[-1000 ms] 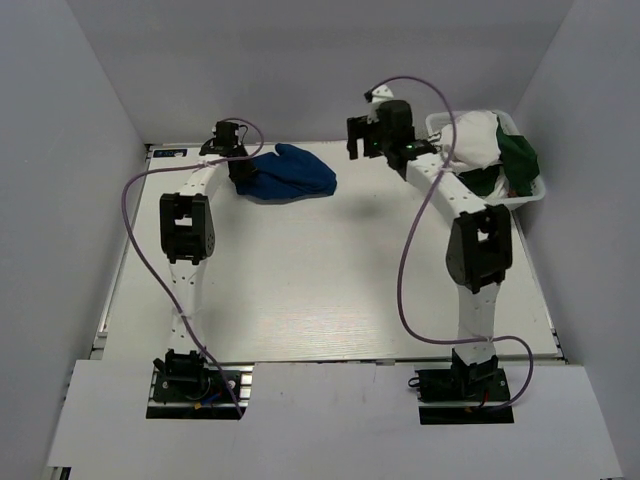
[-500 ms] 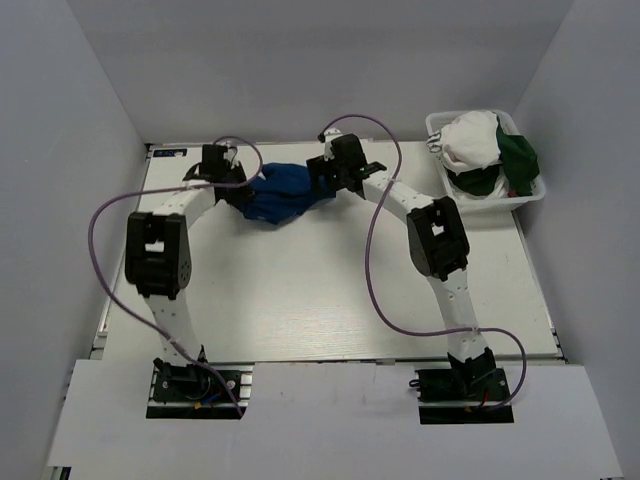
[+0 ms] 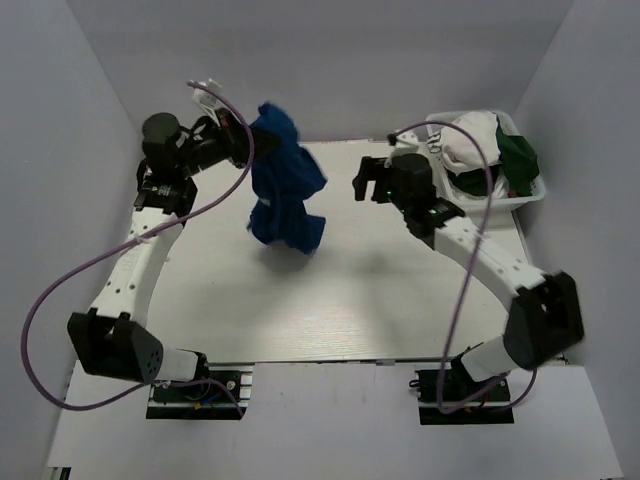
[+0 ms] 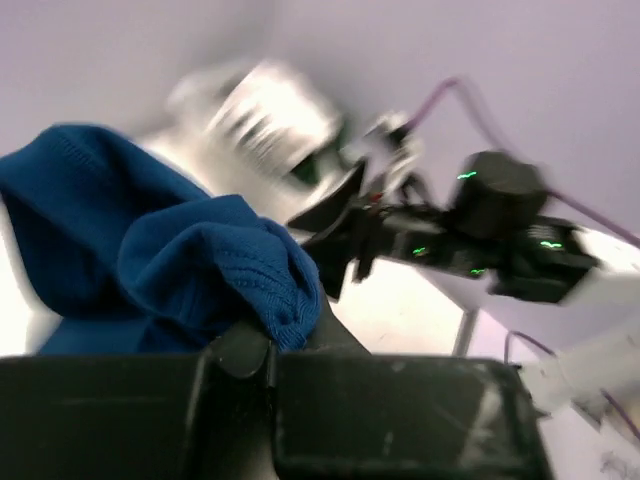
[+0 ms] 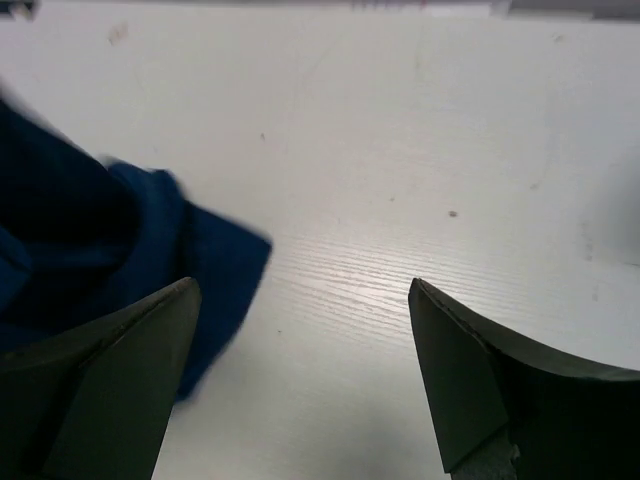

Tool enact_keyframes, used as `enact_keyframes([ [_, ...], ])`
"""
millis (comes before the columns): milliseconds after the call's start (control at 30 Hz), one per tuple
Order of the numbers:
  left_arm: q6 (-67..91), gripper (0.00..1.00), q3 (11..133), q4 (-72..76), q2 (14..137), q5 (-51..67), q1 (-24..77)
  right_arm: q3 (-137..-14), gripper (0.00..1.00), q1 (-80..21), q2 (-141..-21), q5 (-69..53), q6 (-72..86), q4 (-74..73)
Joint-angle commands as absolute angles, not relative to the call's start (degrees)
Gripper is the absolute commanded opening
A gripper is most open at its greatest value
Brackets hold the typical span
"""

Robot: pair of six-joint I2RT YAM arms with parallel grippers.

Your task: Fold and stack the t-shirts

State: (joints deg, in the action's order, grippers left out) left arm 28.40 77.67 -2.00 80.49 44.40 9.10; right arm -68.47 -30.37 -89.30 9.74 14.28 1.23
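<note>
Royal blue, and nowhere near folded: held the blue t-shirt [image 3: 285, 190] up in a crumpled hang over the worktop [image 3: 330, 300], well left of the basket [image 3: 528, 199]. Clamped the left end effector [image 3: 242, 138] shut on its top edge, cloth bunched at the fingers. Held the right end effector [image 3: 366, 185] wide open and empty, between shirt and basket, just beside the hanging cloth. Left the white t-shirt [image 3: 472, 140] and green t-shirt [image 3: 518, 155] heaped in the basket. Judged no folding or stacking done.
</note>
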Motion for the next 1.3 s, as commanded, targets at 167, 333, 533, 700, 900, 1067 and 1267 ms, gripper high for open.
enact_keyframes([
  [167,34.54,0.00,79.29,8.36,69.43,51.87,9.93,-54.67,0.90,-30.23,-69.18,16.78,20.83,5.89],
  [333,31.12,0.00,79.27,-9.68,72.06,30.72,9.93,-53.08,0.90,-30.50,-67.85,16.44,20.30,1.87],
  [533,30.50,0.00,73.75,-14.24,72.86,17.85,9.40,-54.66,0.90,-34.18,-76.97,9.58,14.68,-1.91],
  [700,31.11,0.00,72.42,-15.91,72.33,12.39,9.40,-55.46,0.90,-40.51,-83.74,12.56,8.89,-2.73],
  [900,30.06,0.00,68.82,-14.24,70.06,13.44,9.40,-62.20,0.90,-45.26,-96.39,18.36,9.67,-4.21],
  [1067,29.44,0.00,65.31,-13.62,66.63,13.97,9.40,-67.67,0.90,-45.53,-105.20,20.48,10.29,-6.15],
  [1267,28.92,0.00,62.58,-12.39,64.34,13.36,9.40,-70.57,0.80,-45.26,-111.53,15.47,9.05,-5.53],
])
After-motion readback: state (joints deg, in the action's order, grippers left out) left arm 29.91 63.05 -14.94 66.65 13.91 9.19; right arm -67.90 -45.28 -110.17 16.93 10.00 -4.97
